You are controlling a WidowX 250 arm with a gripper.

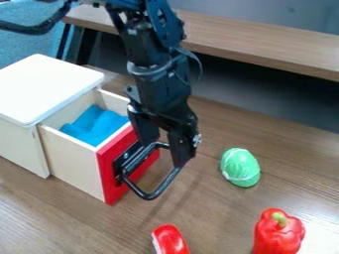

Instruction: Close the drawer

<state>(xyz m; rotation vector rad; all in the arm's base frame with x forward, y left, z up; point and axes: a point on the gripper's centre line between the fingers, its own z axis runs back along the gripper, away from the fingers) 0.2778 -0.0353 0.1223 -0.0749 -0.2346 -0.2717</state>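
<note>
Hanging down over the front of the drawer, your black gripper (164,153) is near the middle of the view, with the arm coming from the top edge. Its jaws stand apart, one of them close to the red front (109,186) and the other one more to the right, and a part of the black handle (149,195) is between them. If they touch this handle, you cannot tell. The drawer (71,158), which is the thing of your task, is at the left, pulled out from the pale cabinet (46,84) with the white top. Inside of it you can see a blue cloth (99,124), lying folded. To the right of the gripper, on the wooden table (212,218), you have a green, rounded thing (240,167). Near the bottom edge there is a red object (170,240), and at the lower right a red pepper (278,235), which stands upright with its green stem up.
</note>
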